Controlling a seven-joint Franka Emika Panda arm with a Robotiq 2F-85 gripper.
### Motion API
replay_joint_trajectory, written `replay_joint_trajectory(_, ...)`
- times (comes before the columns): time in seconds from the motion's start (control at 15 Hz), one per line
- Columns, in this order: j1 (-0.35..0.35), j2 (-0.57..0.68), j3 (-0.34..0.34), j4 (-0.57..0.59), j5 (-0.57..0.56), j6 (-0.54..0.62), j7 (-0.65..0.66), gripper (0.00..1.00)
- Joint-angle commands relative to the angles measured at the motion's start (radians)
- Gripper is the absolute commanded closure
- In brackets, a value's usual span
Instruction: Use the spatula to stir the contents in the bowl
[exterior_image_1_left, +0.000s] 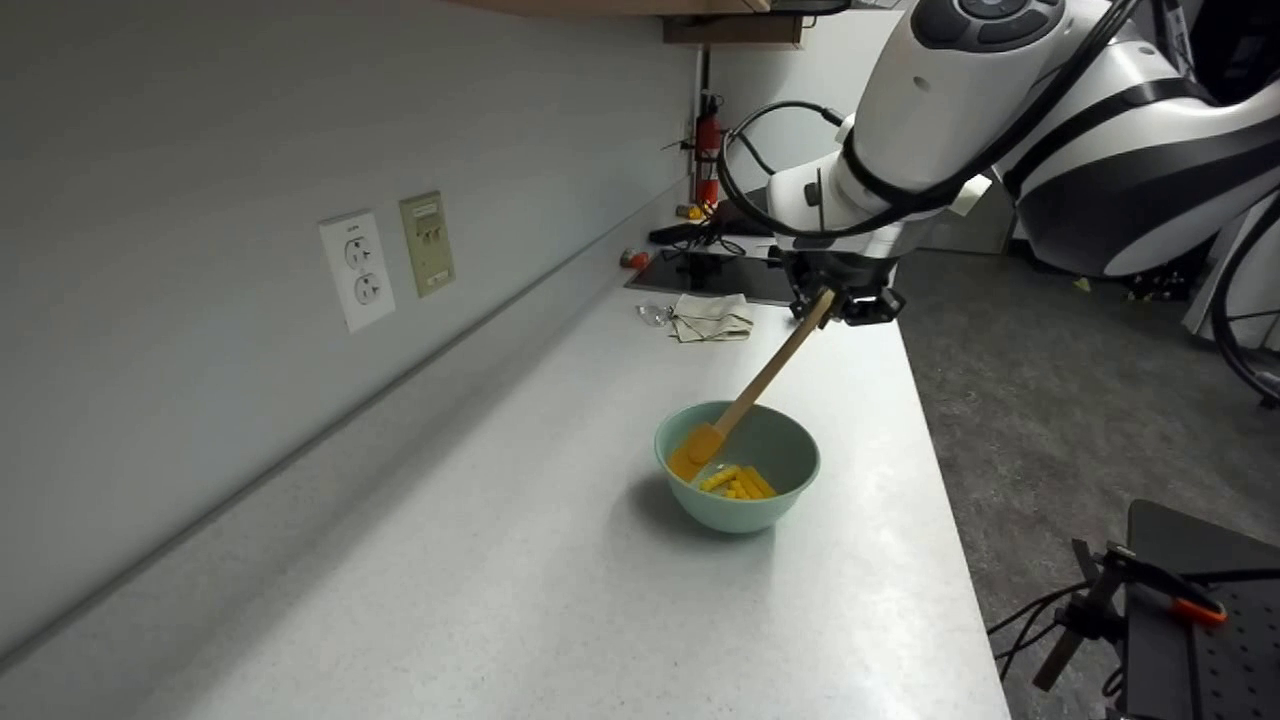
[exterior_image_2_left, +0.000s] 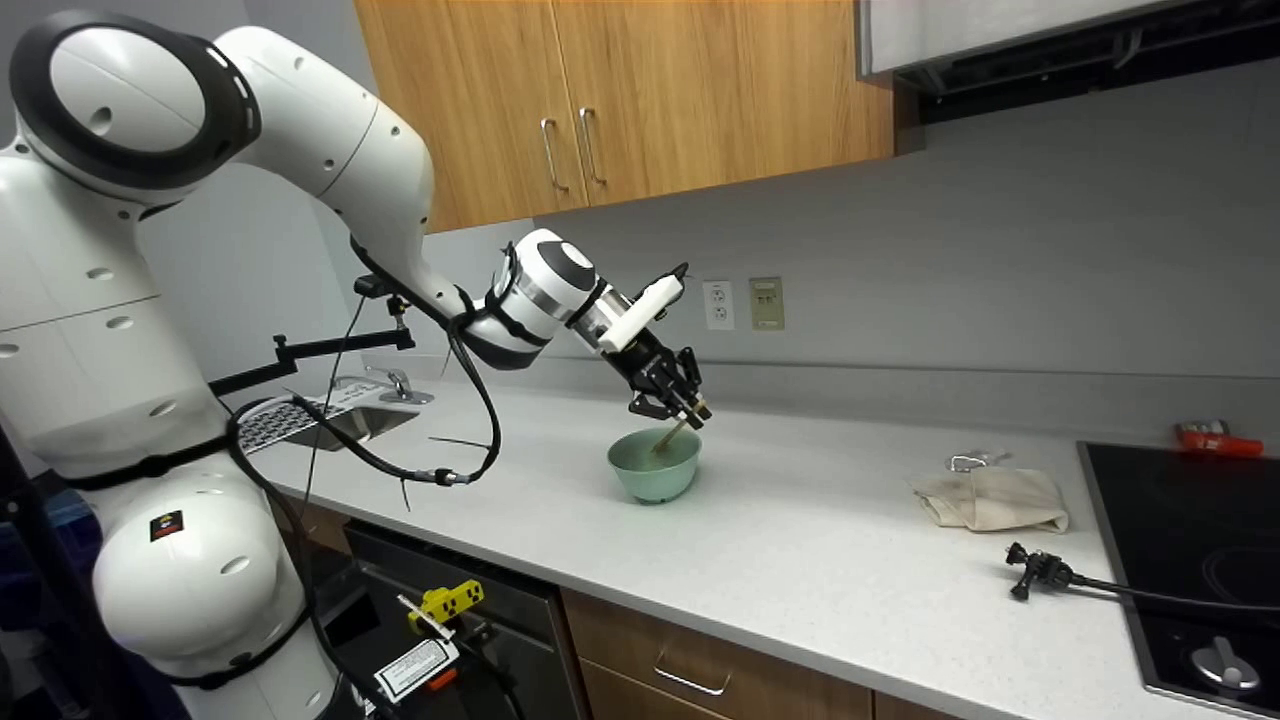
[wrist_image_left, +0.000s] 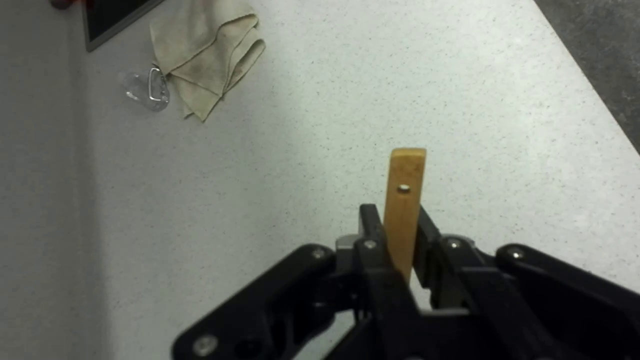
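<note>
At the far left in an exterior view, a grey wall (exterior_image_1_left: 180, 250) carries a white electrical outlet (exterior_image_1_left: 357, 270) and, just beside it, a beige plate (exterior_image_1_left: 428, 245). Below runs a pale speckled countertop (exterior_image_1_left: 430, 560). Right of centre stands a small, round mint-green bowl (exterior_image_1_left: 735, 516), upright. A spatula (exterior_image_1_left: 758, 384) leans in it, its yellow-orange head (exterior_image_1_left: 695, 453) low at the bowl's left inner side; whether it presses that side, I cannot tell. Just right of the head, bright yellow pieces (exterior_image_1_left: 755, 482) lie in the bottom of the bowl. The wooden handle (exterior_image_1_left: 777, 359) slants up and right to the gripper (wrist_image_left: 399, 220) of a white robot arm (exterior_image_1_left: 900, 110). The wrist view shows two black fingers (wrist_image_left: 371, 227) clamped on either side of the handle, its holed end standing out beyond them. Past the countertop's edge, at right, is dark grey floor (exterior_image_1_left: 1000, 400).

The step in hand looks to be the stirring itself: tool held, head in the bowl, pieces beside it. Next, the move calls for a low sweep through the pieces, with firm grip and light pressure, since nothing is seen bracing the bowl and it could slide.
</note>
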Motion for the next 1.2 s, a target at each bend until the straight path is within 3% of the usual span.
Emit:
replay_joint_trajectory(0.0,-0.014,-0.022,-0.018,-0.005,-0.110,0.078,0.022,0.96)
replay_joint_trajectory(0.6,-0.032,-0.024,-0.047,-0.018,-0.261,0.059,-0.013,0.96)
replay_joint_trajectory(1.13,-0.021,-0.045,-0.040,-0.097,-0.274,-0.022,-0.054,0.96)
